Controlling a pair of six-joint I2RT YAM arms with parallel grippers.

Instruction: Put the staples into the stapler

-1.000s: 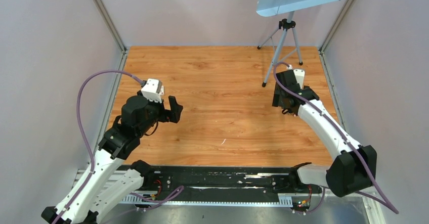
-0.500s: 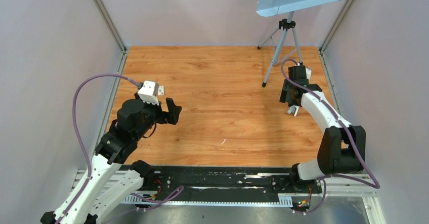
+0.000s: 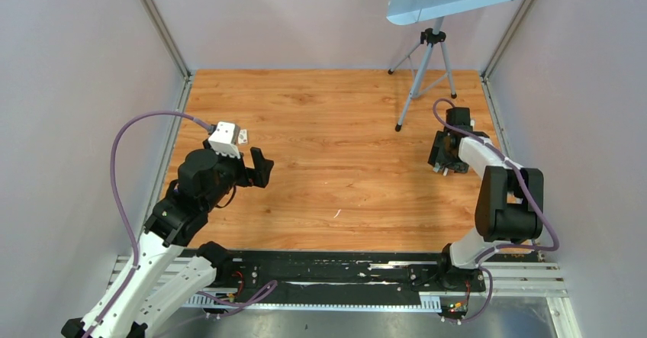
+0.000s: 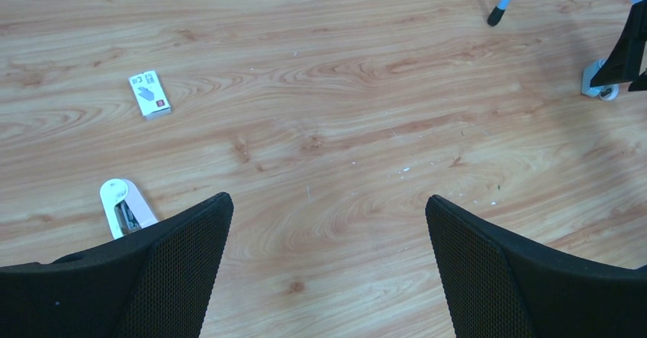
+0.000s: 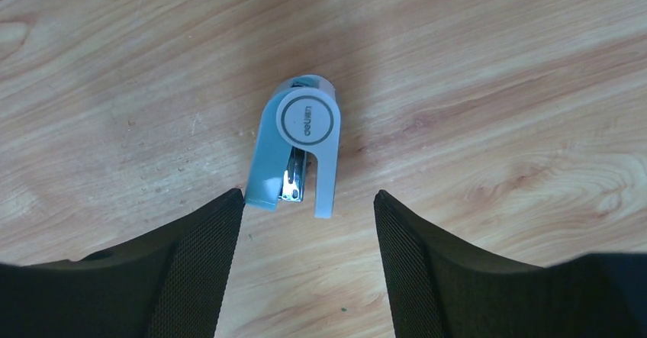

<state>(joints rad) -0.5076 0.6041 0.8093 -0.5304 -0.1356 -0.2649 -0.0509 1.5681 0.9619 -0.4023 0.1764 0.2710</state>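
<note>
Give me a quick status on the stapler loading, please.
Left pincer open, hovering. Right pincer open, straddling small pale blue-grey plastic stapler, not gripping. Small white box, likely staples, visible on the table. Nothing blocking the stapler.

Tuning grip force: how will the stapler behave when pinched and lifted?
The stapler looks like smooth hard plastic: probably stiff, light, somewhat slippery. Flat on its side, it likely won't roll. Its halves look parted; a squeeze may close them.
</note>
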